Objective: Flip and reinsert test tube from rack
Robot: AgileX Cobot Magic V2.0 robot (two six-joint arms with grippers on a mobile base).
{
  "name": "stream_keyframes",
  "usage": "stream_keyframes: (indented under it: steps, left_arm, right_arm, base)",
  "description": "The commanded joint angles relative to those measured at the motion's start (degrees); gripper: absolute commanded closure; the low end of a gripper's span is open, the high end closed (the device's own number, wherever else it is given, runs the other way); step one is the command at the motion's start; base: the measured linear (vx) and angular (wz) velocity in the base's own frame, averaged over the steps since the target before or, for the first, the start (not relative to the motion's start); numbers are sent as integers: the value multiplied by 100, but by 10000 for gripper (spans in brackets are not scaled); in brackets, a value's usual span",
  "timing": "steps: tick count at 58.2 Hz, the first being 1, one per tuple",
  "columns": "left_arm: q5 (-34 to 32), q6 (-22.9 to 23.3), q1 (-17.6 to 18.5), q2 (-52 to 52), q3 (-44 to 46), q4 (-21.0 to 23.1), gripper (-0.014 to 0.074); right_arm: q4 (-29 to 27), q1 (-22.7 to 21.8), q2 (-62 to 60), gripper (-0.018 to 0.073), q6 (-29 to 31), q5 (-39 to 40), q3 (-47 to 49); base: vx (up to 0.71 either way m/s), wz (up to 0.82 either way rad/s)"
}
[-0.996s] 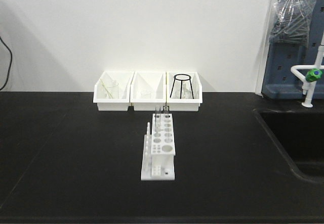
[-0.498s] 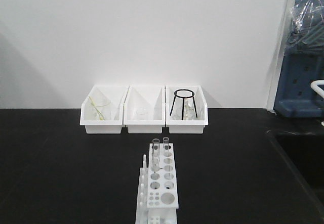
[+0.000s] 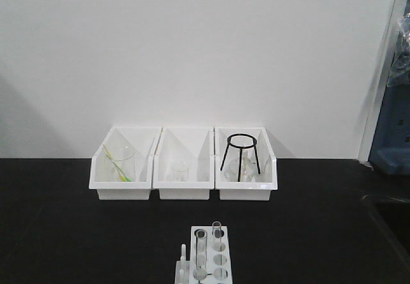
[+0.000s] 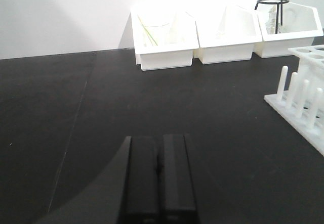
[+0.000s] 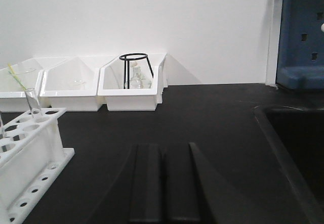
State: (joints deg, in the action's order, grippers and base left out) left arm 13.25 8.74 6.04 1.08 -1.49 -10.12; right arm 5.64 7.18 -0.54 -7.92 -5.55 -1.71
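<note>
- While two test tubes stand upright in the far holes of the rack, low at mid-bench, nothing looks done: grasp, flip and reinsertion all remain.
- Left gripper and right gripper flank the rack, jaws pressed together, empty.
- Left bin: beaker with yellow-green rod.
- Middle bin: small glass vessel.
- Right bin: black tripod, flask.
</note>
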Motion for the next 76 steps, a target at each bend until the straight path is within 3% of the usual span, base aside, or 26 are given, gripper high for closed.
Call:
stream_keyframes:
  steps: [1, 33, 41, 49, 59, 67, 76]
  left_arm:
    - [-454, 50, 1, 46, 23, 22, 602]
    - [-454, 50, 1, 46, 23, 22, 602]
    - [-454, 50, 1, 46, 23, 22, 602]
    - [-454, 50, 1, 46, 23, 22, 602]
    - [-454, 50, 1, 46, 23, 22, 602]
    - [-454, 50, 1, 46, 23, 22, 602]
    - [-454, 50, 1, 46, 23, 22, 602]
  right_arm:
    - [65, -27, -82, 570, 9, 461, -18]
    - [51, -26, -82, 570, 3, 523, -18]
    - [-105, -26, -82, 570, -28, 1635, 147]
    - [-40, -26, 140, 570, 32, 1611, 1431]
    - [-26, -26, 1955, 570, 792, 1519, 3324]
    - [-26, -26, 3396, 570, 889, 1519, 4132]
    - [-79, -26, 4335, 569, 792, 1574, 4407]
  base:
    - [18, -4]
    - [5, -2]
    - [0, 0]
    - [0, 0]
    - [0, 0]
    - [0, 0]
    - [0, 0]
